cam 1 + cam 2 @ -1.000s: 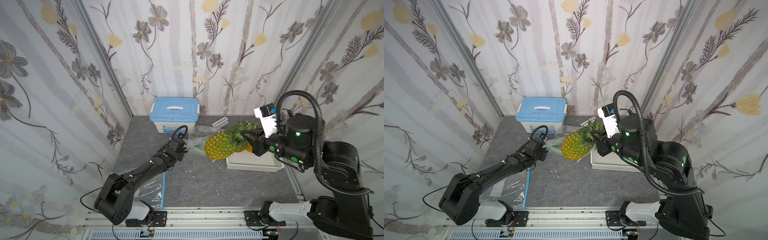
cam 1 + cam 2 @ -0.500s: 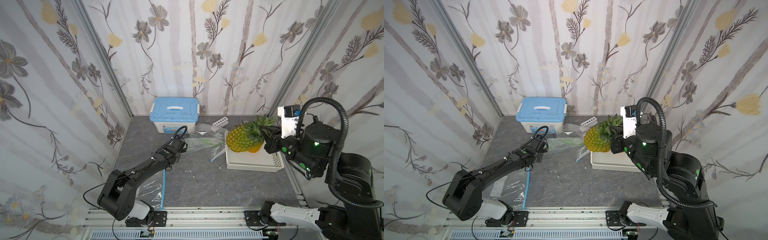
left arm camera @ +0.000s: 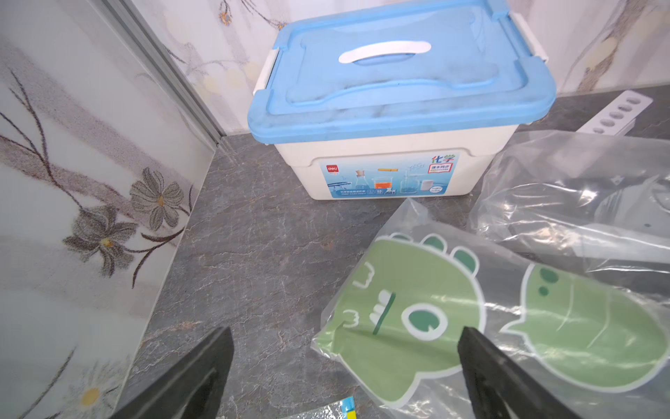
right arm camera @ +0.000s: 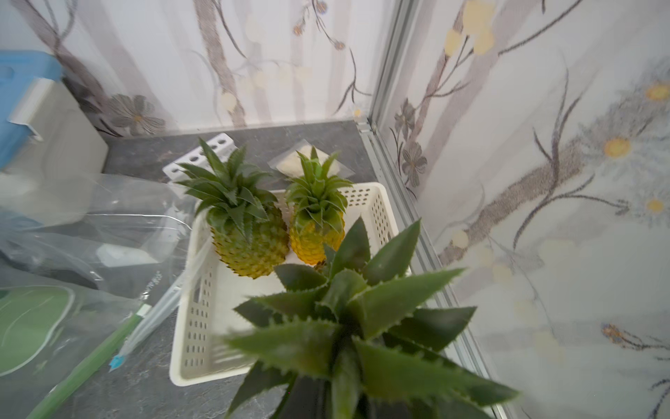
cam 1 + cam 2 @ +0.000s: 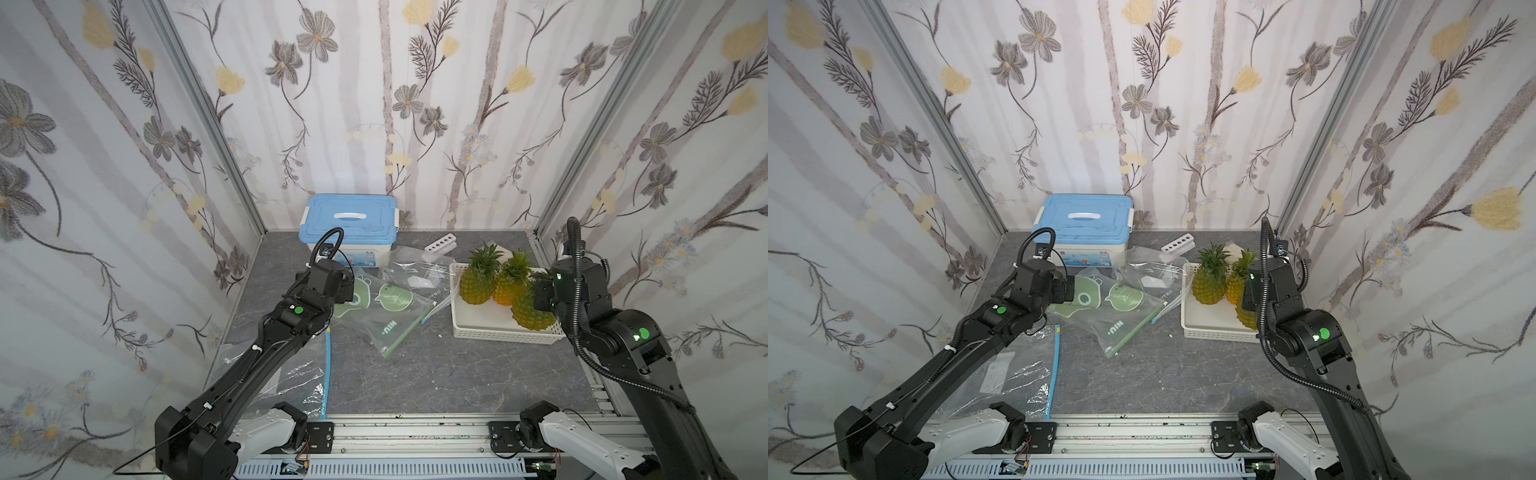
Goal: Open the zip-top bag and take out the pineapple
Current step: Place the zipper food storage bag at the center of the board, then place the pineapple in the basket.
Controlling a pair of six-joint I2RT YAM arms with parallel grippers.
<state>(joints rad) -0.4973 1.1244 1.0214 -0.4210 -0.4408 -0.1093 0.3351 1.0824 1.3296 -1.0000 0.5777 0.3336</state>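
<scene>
Grey stone-look tabletop [image 5: 415, 374], floral walls on three sides.

Both top views:
- The zip-top bag [image 5: 384, 309], clear with a green dinosaur print, lies flat near centre, its green zip edge facing 4 o'clock.
- The left claw [image 5: 348, 292] is at the bag's 9 o'clock corner, jaws spread wide and gripping nothing.
- A white basket [image 5: 494, 332] at 3 o'clock has two other pineapples [image 5: 476, 286] upright along its far side.
- The pineapple [image 5: 532, 318] is tilted over the basket's near right corner. The right claw [image 5: 541, 291] is closed on its crown. Cannot tell whether the fruit touches the basket floor.
- A blue-lidded box [image 5: 351, 216] is at 12 o'clock against the back wall, and a tube rack [image 5: 440, 242] is at 1 o'clock.
- A second clear bag [image 5: 411, 270] lies between box and basket.

Left wrist: two black fingers [image 3: 203, 370] stand far apart. The bag's printed corner lies on the tabletop between them, unpinched, with the box beyond.

Right wrist: the held crown's spiky leaves fill the foreground, blurred, and hide the claw's tips. Beyond, the two upright fruits stand side by side in the basket. The bag's zip edge is just beside the basket wall.
</scene>
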